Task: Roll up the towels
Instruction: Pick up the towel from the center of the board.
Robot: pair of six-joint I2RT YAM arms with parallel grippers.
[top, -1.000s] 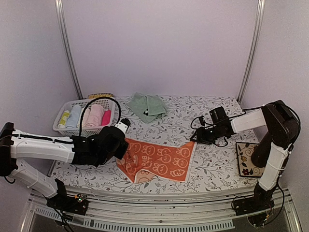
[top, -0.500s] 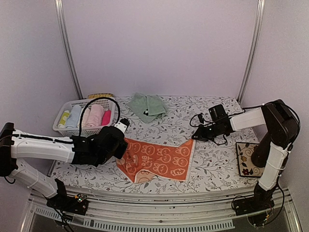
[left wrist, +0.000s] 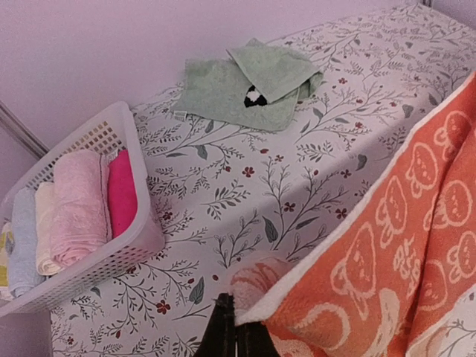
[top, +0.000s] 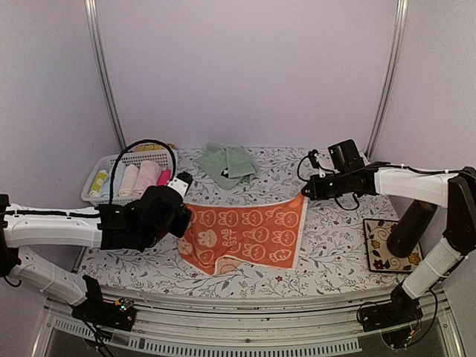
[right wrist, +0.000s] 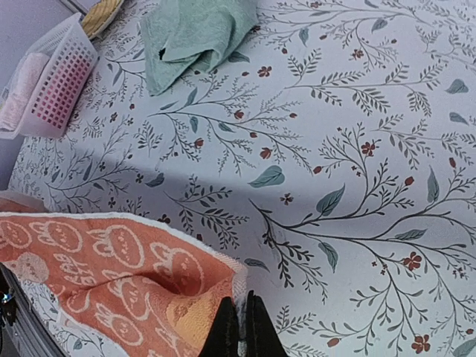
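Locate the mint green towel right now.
In the top view, the green towel lies crumpled at the back centre, right of the white basket and beyond the orange towel.

Orange bunny-patterned towel point(top: 249, 234) hangs spread with far corners raised; mint green towel point(top: 227, 163) lies loosely folded behind it

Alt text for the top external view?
The left gripper and right gripper each pinch a far corner of an orange bunny-print towel, its far edge stretched between them over a floral tablecloth. Behind lie a crumpled mint-green towel and a white lattice basket of rolled towels.
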